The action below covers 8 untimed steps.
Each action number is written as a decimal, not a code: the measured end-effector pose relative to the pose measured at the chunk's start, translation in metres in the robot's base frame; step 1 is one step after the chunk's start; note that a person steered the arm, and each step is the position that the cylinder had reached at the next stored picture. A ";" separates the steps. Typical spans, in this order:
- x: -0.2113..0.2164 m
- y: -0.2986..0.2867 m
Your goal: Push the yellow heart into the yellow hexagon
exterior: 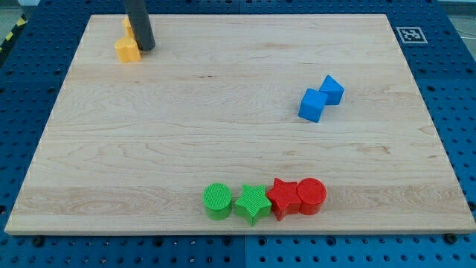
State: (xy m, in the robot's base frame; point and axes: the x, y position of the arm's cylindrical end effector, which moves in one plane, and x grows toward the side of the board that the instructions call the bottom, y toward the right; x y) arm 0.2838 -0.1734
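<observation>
a pale wooden surface (238,141) fills most of the view, a rectangular board lying on a blue perforated base (454,89), with a small black-and-white marker tag (410,34) just off the board's top right corner. a dark rod (138,22) comes down from the view's top edge near the top left corner of the board; this is the tool, a plain straight rod with nothing that opens or closes, so it grips nothing. my tip (145,48) rests at the board near that corner, right against two yellow pieces. the yellow heart (127,50) sits just to the view's left of my tip, touching or almost touching it. the yellow hexagon (127,28) lies just above the heart, toward the view's top, and is partly hidden behind the rod, so its shape cannot be made out clearly; the two yellow pieces appear to touch. well apart from them, on the view's right side, a blue cube and a blue triangular block sit side by side, the larger-looking one lower and to the left, the other up and to the right, touching at a corner. along the view's bottom edge runs a tight row of four pieces: a green cylinder (217,202), a green star (253,203), a red star (282,197) and a red cylinder (312,196), each touching its neighbour.
</observation>
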 end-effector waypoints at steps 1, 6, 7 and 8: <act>0.001 0.037; 0.021 -0.014; 0.022 -0.014; 0.052 -0.026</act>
State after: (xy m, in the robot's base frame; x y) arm 0.3358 -0.1992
